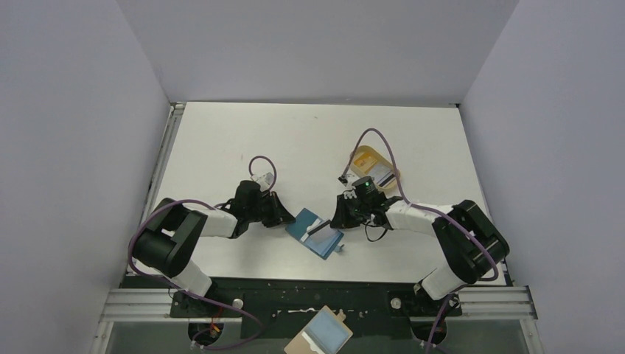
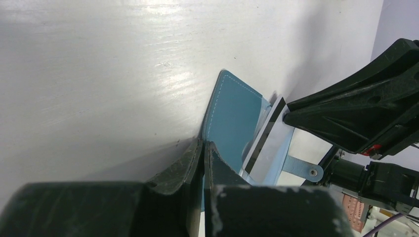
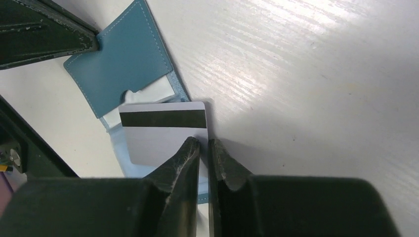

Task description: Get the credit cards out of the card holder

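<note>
Closest to the right wrist lens, the right gripper has its two black fingers drawn almost together on the lower right corner of a credit card. The card is pale with a dark stripe across its top, and its edge runs down into the slit between them, so it looks pinched. It lies partly over the open card holder, which is teal and fills the upper left of that view. A second pale card peeks from the holder's pocket just above the striped one. Seen from the left wrist, the left gripper sits at the bottom centre with its fingers tight together. A sliver of teal shows between them, so it is clamped on the holder's near edge. From overhead, the holder rests on the white table low in the middle of the frame, between the two arms. A tan oval tray sits toward the upper right, well apart from the holder. A tan board with a light-blue rectangle lies at the bottom edge.
</note>
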Motion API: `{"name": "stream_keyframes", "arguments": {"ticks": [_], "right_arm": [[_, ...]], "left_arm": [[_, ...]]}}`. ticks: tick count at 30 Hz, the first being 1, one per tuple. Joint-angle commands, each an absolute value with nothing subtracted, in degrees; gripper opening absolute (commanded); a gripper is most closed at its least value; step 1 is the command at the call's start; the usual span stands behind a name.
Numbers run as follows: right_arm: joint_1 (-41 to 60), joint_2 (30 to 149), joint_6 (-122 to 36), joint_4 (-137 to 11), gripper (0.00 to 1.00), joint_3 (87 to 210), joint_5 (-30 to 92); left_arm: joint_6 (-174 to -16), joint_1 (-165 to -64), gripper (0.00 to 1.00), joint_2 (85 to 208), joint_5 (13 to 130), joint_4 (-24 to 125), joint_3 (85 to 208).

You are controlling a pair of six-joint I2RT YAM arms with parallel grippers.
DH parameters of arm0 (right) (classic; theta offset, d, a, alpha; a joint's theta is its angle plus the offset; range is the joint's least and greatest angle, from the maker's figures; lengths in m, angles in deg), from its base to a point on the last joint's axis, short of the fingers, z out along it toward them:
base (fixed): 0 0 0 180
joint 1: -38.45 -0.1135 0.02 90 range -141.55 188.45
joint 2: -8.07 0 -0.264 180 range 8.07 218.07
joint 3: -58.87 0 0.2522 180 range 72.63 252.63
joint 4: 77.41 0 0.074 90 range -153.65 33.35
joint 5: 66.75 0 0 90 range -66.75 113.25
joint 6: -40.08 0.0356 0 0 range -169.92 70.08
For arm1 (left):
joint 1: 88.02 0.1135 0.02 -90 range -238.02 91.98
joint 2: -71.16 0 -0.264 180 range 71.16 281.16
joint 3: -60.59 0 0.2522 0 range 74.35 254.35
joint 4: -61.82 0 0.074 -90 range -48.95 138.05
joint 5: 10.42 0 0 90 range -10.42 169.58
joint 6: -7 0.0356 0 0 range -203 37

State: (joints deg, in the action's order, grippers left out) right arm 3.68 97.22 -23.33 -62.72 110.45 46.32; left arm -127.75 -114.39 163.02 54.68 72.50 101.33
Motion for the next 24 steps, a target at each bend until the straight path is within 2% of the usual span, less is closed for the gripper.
{"name": "stream_keyframes", "arguments": {"ticks": [1, 2, 11, 24], "right_arm": [[5.0, 98.0, -23.1, -63.2, 0.03, 108.3, 47.1], [5.4, 97.9, -23.0, -63.2, 0.00, 108.1, 47.0], [13.6, 94.2, -24.1, -63.2, 0.00, 105.9, 50.8], [17.1, 89.1, -18.4, -77.3, 0.00, 104.1, 61.9]], "left_arm": [[-127.0, -113.6, 0.00, 161.7, 54.0, 73.5, 101.1], [-127.0, -113.5, 0.00, 161.7, 54.0, 73.7, 101.1], [-126.7, -113.3, 0.00, 161.1, 53.3, 73.7, 101.0], [-126.9, -113.0, 0.00, 160.6, 52.3, 74.6, 100.8]]}}
